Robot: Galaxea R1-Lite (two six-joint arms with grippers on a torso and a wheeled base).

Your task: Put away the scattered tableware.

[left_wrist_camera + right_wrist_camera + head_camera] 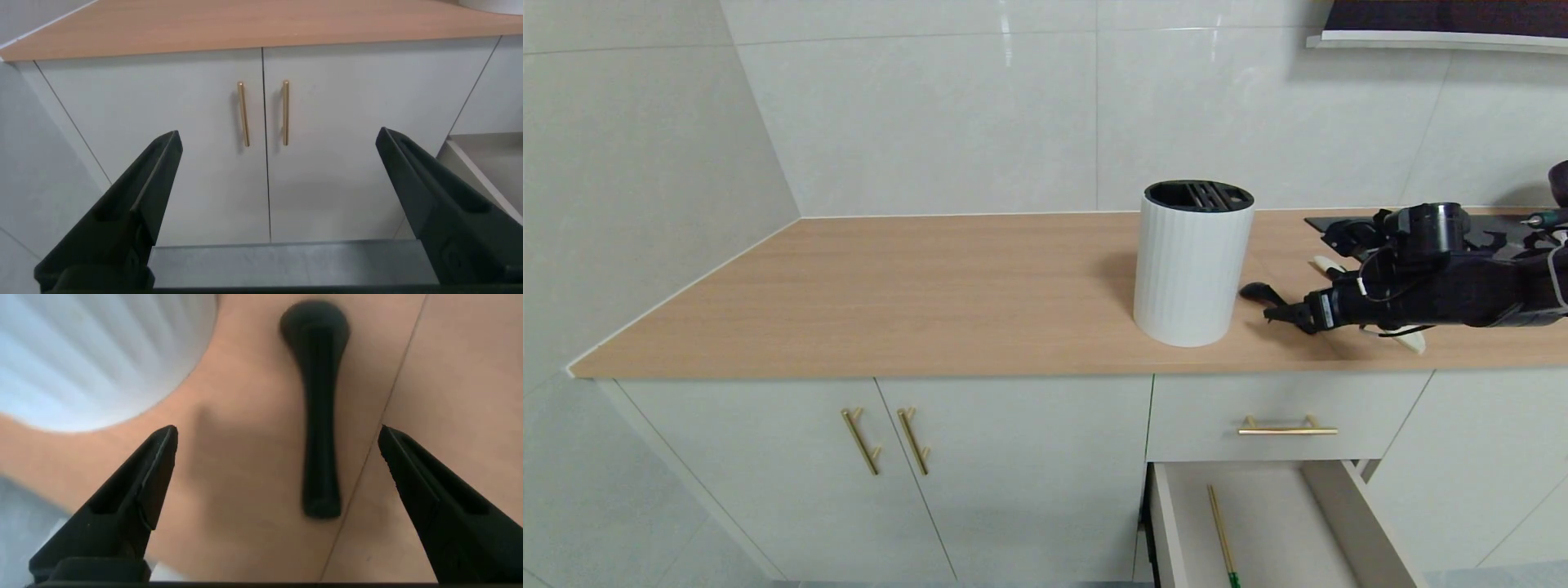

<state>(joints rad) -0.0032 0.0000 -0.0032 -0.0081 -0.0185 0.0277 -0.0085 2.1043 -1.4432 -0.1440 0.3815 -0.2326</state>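
- We are judging the task as barely under way: most of the tableware is lying out on the counter [931,294] at the right of the frame.
- A pair of chopsticks [1221,535] is lying in the open drawer [1168,523] at the bottom right. We are counting that as the one part that looks done.
- The black spoon [319,416] is lying flat on the counter, just right of the white holder [1192,269], not yet picked up.
- The right gripper [1278,313] is hovering low over that spoon with its fingers spread wide, holding nothing, with the spoon's handle lying between them.
- A white spoon [1409,339] is poking out from under the right arm near the counter's front edge. Another pale piece is lying farther back. We are not making out exactly what either one is.
- The left gripper [278,139] is hanging open and empty in front of the cabinet doors [343,163], well away from the tableware.
- We are reckoning that what is left is grasping the black spoon, stowing it, and then doing the same for the white pieces.
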